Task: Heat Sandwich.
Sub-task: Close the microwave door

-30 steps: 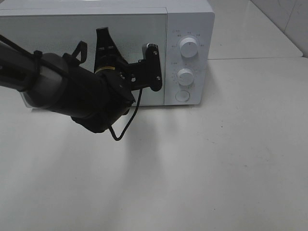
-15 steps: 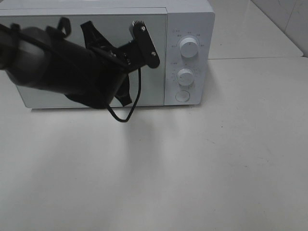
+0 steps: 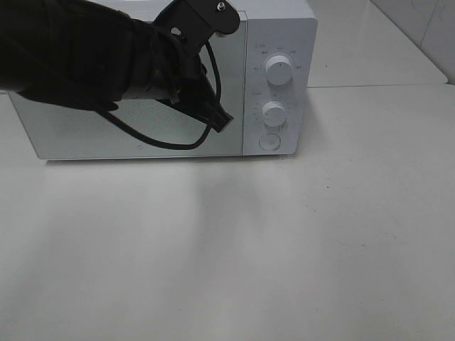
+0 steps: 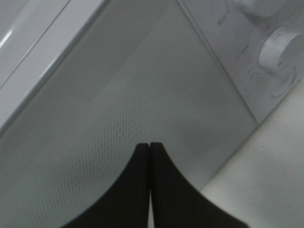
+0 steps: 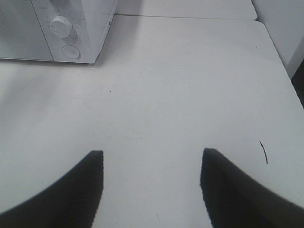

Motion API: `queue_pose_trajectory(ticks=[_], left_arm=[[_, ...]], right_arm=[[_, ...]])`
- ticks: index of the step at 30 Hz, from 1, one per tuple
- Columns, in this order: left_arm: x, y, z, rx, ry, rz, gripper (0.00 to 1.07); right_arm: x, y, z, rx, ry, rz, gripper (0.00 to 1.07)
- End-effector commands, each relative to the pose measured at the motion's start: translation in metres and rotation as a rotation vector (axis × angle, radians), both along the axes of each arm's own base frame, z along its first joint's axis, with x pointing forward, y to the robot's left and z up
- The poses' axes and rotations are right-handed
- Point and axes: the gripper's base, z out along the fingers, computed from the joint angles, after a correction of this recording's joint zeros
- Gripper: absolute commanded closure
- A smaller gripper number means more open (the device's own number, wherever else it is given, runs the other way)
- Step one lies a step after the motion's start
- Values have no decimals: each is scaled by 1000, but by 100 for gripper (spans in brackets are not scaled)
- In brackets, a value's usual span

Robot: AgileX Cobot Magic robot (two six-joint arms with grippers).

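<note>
White microwave [image 3: 306, 42] stands on the table [image 3: 284, 249], its door [image 3: 85, 135] closed. The left gripper [image 4: 150, 146], fingers pressed together, hangs just before the door, near the lower knob [image 3: 274, 112]. It may slip on the smooth glass or bump that knob. The right gripper [image 5: 152, 156] is spread over the table and holds nothing. The sandwich is in no view; possibly the closed door hides it.

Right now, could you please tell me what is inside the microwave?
The microwave is shut; its dotted door shows only grey. The shut left pincer points at it. Any contents are hidden.
</note>
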Motion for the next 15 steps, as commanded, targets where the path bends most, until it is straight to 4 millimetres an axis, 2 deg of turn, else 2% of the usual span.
queue_pose_trajectory(ticks=[1,5,9,12,13,15], left_arm=[[-12,0,0,-159,100,27,107],[-22,0,-3,-261,171,4,107],[-48,-8,-2,-532,392,-170,107],[-52,-9,2,-627,480,-253,107],[-56,-7,5,-694,594,-338,107],[-56,-5,6,-688,633,-379,107]], right_arm=[[-3,-1,1,-8,-38,-5,48],[-3,-1,1,-9,-38,-4,48],[-3,-1,1,-9,-38,-4,48],[-3,-1,1,-9,-38,-4,48],[-3,-1,1,-9,-38,-4,48],[-3,-1,1,-9,-38,-4,48]])
